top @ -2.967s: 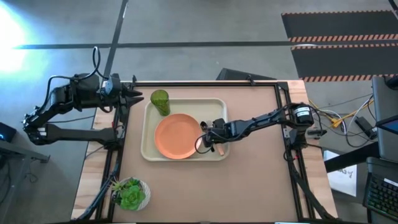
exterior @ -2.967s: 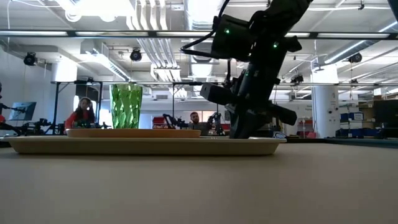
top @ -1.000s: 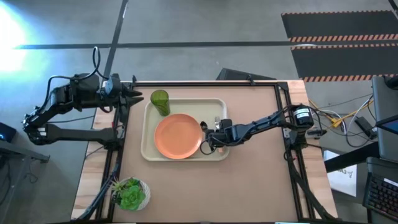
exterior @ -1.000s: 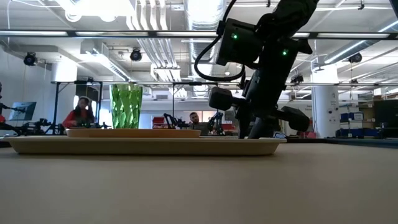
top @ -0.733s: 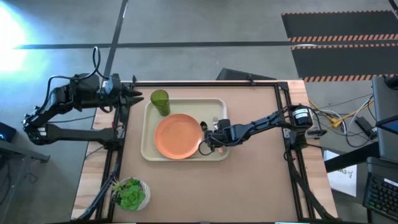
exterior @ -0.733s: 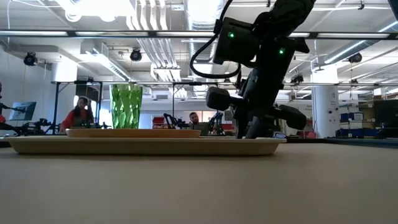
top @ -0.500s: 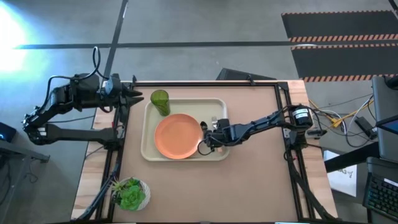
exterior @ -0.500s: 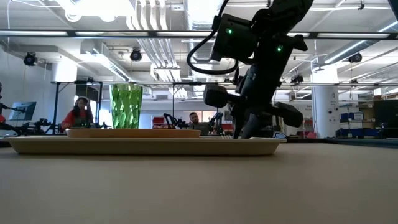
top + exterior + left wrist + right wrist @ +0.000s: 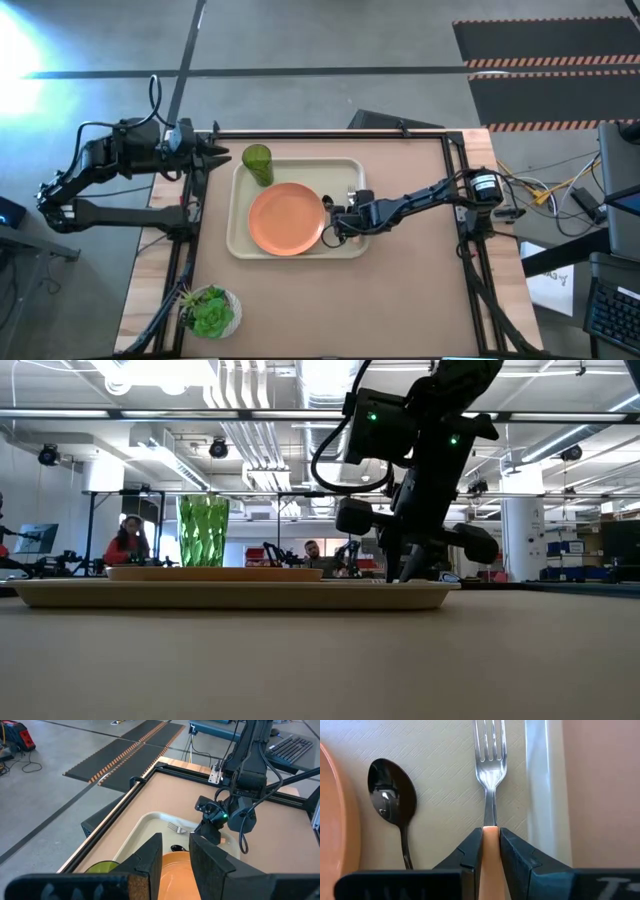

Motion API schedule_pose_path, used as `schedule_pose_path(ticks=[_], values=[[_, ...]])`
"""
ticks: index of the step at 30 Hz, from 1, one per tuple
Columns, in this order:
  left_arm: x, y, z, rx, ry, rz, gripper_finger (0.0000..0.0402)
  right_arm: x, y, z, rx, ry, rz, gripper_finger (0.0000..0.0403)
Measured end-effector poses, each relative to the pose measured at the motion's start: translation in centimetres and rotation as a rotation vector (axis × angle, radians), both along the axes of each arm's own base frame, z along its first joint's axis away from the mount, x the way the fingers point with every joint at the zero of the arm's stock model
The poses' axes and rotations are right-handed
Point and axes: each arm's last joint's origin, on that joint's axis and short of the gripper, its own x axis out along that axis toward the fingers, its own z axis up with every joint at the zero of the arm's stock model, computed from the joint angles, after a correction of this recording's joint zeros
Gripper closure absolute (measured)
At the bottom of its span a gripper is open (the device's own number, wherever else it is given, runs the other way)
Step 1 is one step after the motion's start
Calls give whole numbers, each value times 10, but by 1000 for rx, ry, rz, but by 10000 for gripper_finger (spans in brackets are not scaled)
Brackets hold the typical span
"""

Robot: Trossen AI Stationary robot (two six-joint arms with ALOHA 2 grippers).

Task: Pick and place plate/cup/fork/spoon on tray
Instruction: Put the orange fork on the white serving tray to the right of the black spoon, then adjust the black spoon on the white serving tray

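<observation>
The cream tray (image 9: 240, 240) lies mid-table. On it the orange plate (image 9: 286, 218) lies flat and the green cup (image 9: 257, 162) stands upright at the far left corner. The dark spoon (image 9: 392, 790) lies on the tray floor between the plate and the fork (image 9: 490, 765). My right gripper (image 9: 338, 222) is low over the tray's right end, shut on the fork. My left gripper (image 9: 215, 155) is open and empty at the table's far left, beside the cup. My right gripper pinches the fork's pink handle (image 9: 491, 834) between its two fingers, near where it meets the metal neck. The fingers lie along the fork, whose tines (image 9: 490, 745) point ahead toward the far edge. The fork is just over the tray floor; I cannot tell whether it touches.
A white bowl of green leaves (image 9: 210, 312) stands at the table's near left corner. Bare brown table lies right of and in front of the tray. The tray's raised right rim (image 9: 540, 795) runs close beside the fork. People show in the room beyond, in the low view.
My right gripper has moved a little toward the table's right over the tray's right end and is now shut on the fork. The plate, cup and spoon have stayed put.
</observation>
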Motion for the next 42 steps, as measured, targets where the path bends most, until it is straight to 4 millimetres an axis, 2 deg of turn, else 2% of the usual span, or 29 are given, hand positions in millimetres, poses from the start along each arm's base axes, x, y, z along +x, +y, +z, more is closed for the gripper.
schedule_pose_path(ticks=[8,15,31,42], values=[[0,0,0,3,0,-1,323,1,-1,-4,-11,-12,-39,351],[0,0,0,3,1,-1,323,5,3,-10,1,-9,-1,351],[0,0,0,3,1,-1,323,4,4,-7,4,2,38,349],[0,0,0,3,1,-1,323,4,3,-7,-7,4,42,291]])
